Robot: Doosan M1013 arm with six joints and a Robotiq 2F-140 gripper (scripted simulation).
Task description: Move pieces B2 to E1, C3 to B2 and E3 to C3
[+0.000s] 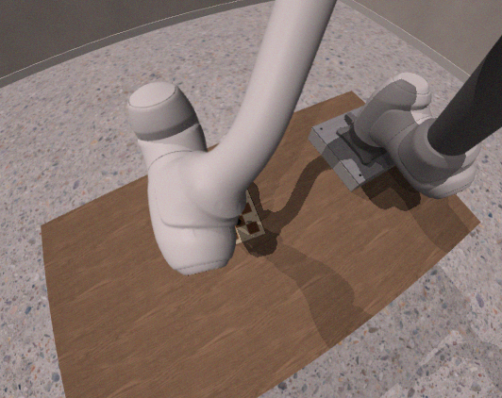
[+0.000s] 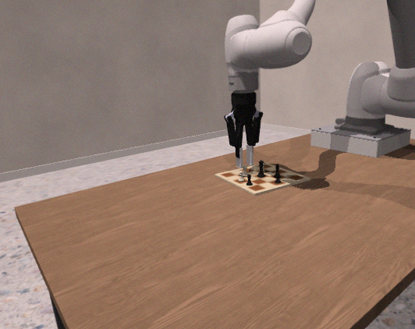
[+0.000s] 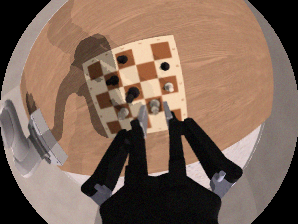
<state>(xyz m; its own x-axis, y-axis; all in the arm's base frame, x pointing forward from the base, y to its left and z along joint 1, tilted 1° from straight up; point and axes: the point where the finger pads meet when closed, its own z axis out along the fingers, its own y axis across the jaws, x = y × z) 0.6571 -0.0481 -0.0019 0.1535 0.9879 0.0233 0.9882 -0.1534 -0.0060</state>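
The table (image 2: 175,257) fills the near ground, and its near edge and near left corner are well apart from the board. The board (image 2: 257,189) lies about midway across the top, closer to the far edge than to the near one. The letters and digits on its rim are too small to read, so I cannot name any piece's square.

On the board's near side stands a small black pawn (image 2: 249,180), upright. Just left of it and a little farther back is a pale piece (image 2: 241,176), also upright. Behind these stand two taller black pieces, one (image 2: 261,168) near the board's middle and one (image 2: 277,174) toward the right. The wrist view shows four dark pieces and three pale ones in all.

The gripper (image 2: 244,165) hangs straight down over the board's left part, its tips low over the squares. Its fingers (image 2: 250,155) are drawn in to a narrow gap, not fully closed. From the wrist camera the pale piece (image 3: 154,104) sits in line with that gap at the tips, but the fingers grip nothing and the piece stands on the board.

The arm (image 2: 269,40) rises from there and bends right to its grey base (image 2: 402,137) at the far right corner. Its shadow falls across the board's right side.
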